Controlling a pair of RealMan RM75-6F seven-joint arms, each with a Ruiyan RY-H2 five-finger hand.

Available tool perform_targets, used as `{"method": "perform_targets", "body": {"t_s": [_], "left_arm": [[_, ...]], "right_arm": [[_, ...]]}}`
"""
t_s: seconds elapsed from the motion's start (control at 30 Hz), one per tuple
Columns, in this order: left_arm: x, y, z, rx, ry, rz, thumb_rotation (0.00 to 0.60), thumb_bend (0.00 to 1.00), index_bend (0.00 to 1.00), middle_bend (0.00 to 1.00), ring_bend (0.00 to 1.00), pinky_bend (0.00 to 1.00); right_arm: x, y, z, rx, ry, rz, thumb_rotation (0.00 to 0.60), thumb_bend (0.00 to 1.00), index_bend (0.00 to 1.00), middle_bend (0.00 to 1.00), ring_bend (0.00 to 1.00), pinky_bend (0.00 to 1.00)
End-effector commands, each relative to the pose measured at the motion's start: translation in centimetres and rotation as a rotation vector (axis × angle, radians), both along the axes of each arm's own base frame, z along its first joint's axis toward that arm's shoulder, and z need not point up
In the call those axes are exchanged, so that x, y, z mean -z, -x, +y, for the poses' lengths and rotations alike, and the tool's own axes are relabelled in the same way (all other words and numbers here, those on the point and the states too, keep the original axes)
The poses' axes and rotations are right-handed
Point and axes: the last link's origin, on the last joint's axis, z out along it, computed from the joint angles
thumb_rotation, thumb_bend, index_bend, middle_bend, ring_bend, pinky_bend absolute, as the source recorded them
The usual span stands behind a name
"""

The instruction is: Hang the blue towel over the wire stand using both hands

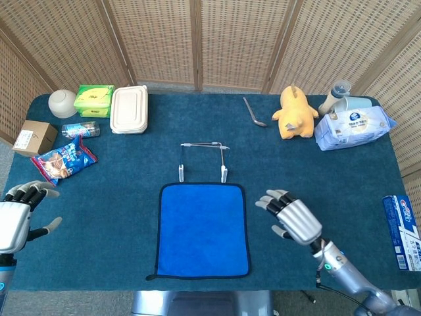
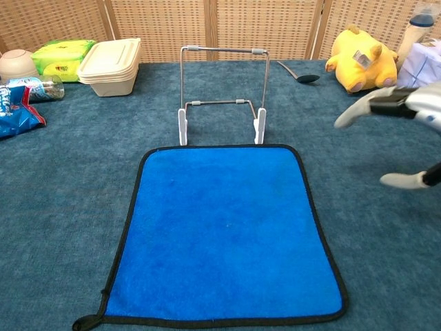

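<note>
While the blue towel (image 1: pixel 202 229) lies flat on the desk (image 1: pixel 118 197) at its near middle, its far edge sits just beside the white feet of the wire stand (image 1: pixel 203 159), which stands upright and bare. To the right of the towel, the right robot hand (image 1: pixel 291 216) hovers near its right edge, fingers spread wide and holding nothing. At the near left edge of the desk, well apart from the towel, the left robot hand (image 1: pixel 18 216) is likewise wide open and empty. A yellow plush toy (image 1: pixel 294 113) rests at the far right.
</note>
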Motion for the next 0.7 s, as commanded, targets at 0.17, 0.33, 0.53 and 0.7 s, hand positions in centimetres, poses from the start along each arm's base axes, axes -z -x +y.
{"method": "perform_targets", "body": {"t_s": [0.17,0.33,0.53,0.7], "left_arm": [[0.0,-0.1,0.0,-0.001,0.006,-0.014,0.600,0.24,0.40,0.32,0.27,0.27],[0.1,0.1,0.0,-0.008,0.010,-0.012,0.600,0.24,0.39,0.32,0.27,0.27],[0.3,0.1,0.0,-0.013,0.015,-0.013,0.600,0.24,0.39,0.32,0.27,0.27],[0.4,0.0,0.1,-0.010,0.018,-0.012,0.600,0.24,0.39,0.32,0.27,0.27]], "right_arm": [[2.8,-0.8,-0.6,-0.057,-0.070,0.011,0.600,0.22,0.24,0.28,0.19,0.25],[3.8,-0.9,-1.5,-0.090,-0.070,0.020,0.600,0.21,0.23,0.28,0.19,0.25],[4.5,-0.8,-2.3,-0.127,-0.068,0.033,0.600,0.14,0.22,0.27,0.16,0.25],[5.4,-0.9,-2.9,-0.146,-0.084,0.037,0.600,0.10,0.22,0.26,0.16,0.25]]}}
